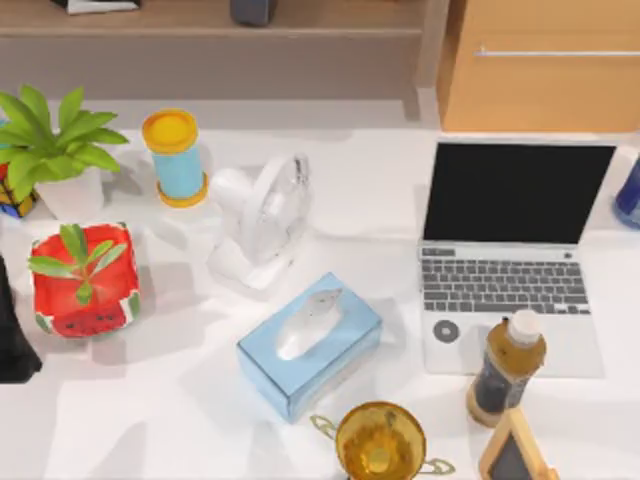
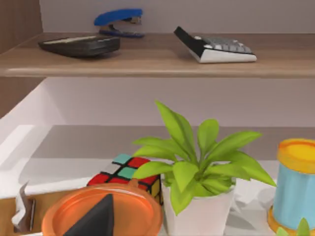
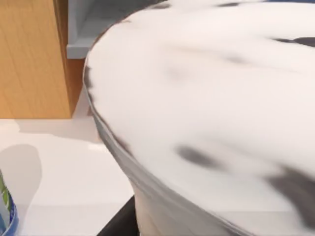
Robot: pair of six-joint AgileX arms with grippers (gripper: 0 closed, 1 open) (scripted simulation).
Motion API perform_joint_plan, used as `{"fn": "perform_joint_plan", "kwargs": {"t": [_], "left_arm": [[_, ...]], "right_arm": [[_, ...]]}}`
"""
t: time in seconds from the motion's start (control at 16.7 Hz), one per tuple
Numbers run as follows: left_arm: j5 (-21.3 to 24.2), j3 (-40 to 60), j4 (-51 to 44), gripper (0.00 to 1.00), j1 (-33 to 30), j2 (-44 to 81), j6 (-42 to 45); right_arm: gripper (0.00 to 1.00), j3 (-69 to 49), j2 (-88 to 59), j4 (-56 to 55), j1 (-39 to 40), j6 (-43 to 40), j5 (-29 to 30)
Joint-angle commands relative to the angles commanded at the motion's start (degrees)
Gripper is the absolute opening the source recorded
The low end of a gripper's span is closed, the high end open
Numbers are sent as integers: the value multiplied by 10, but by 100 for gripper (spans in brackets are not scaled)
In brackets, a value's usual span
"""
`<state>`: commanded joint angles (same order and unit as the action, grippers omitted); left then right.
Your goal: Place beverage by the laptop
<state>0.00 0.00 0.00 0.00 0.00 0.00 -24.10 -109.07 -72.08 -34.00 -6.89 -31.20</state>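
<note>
Standing upright on the tabletop [image 1: 180,440], the beverage bottle [image 1: 507,369] with its white cap and amber body sits at the middle of the laptop's front edge, touching or overlapping the palm rest edge, near the round dark sticker. Its long axis is vertical. A small wooden-framed board [image 1: 515,452] lies just in front of it, a gold trophy cup [image 1: 380,440] to its left. The right arm looks the nearer one by the bottle's side of the tabletop. The left arm's dark bulk [image 1: 14,335] rests at the left edge. Whether either arm's jaws are open, I cannot tell. By my judgement the bottle is already beside the laptop.
</note>
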Motion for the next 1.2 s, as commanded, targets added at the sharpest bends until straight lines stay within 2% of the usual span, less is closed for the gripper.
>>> {"fn": "perform_joint_plan", "kwargs": {"t": [0.36, 1.2], "left_arm": [[0, 0, 0, 100, 0, 0, 0], [0, 0, 0, 100, 0, 0, 0]], "right_arm": [[2, 0, 0, 0, 0, 0, 0], [0, -1, 25, 26, -1, 1, 0]]}}
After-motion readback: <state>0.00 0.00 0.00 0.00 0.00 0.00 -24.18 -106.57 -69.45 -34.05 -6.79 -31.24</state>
